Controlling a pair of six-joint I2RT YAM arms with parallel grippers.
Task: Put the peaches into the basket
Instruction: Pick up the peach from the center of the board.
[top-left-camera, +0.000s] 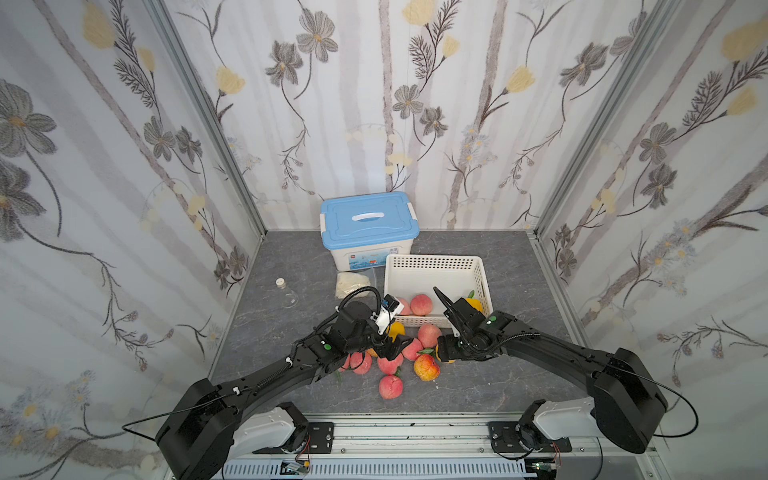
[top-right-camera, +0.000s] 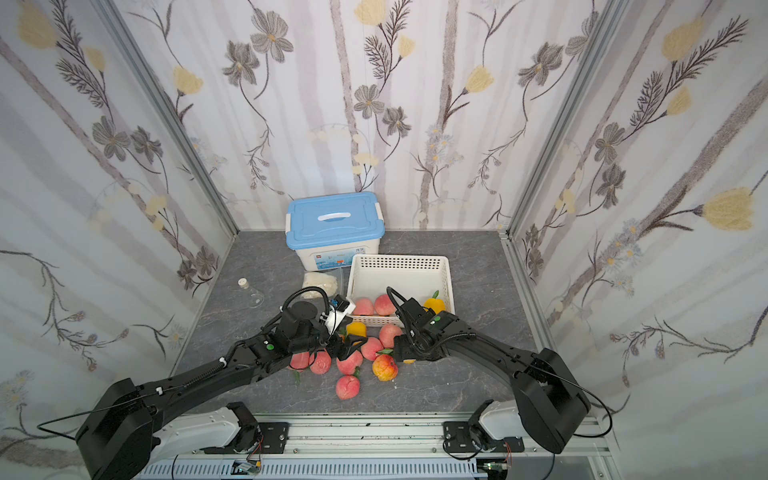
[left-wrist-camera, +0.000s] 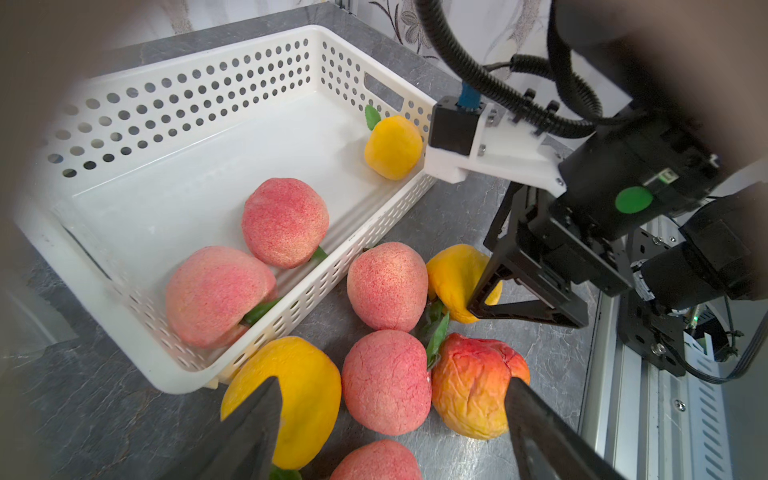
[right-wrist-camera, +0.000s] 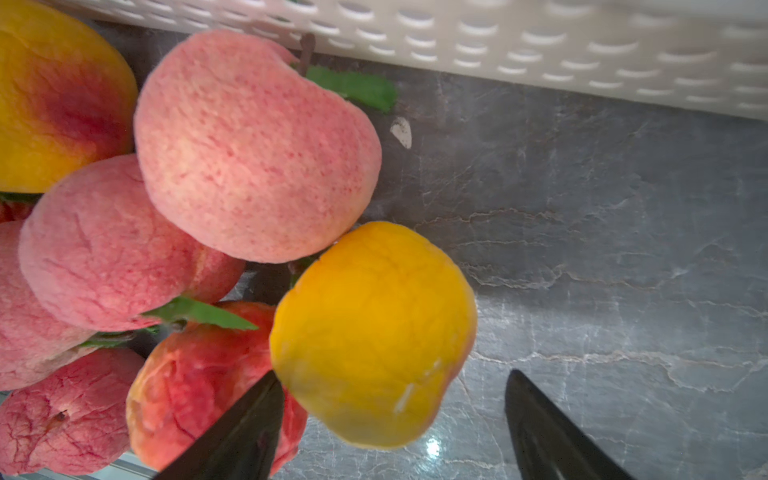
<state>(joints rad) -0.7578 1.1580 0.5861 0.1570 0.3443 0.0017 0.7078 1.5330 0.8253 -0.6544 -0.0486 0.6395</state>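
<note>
Up close, the right wrist view shows the right gripper (right-wrist-camera: 392, 374) spread wide around a yellow peach (right-wrist-camera: 374, 332), with a gap at one finger. Both top views partly hide this under the arm (top-left-camera: 490, 328). The left gripper (left-wrist-camera: 392, 380) is wide too, and a pink peach (left-wrist-camera: 386, 399) shows between its fingers, in the pile just beside the basket (left-wrist-camera: 187, 95) wall. Three peaches (left-wrist-camera: 284, 222) sit inside along its near wall. The rest of its floor is bare.
</note>
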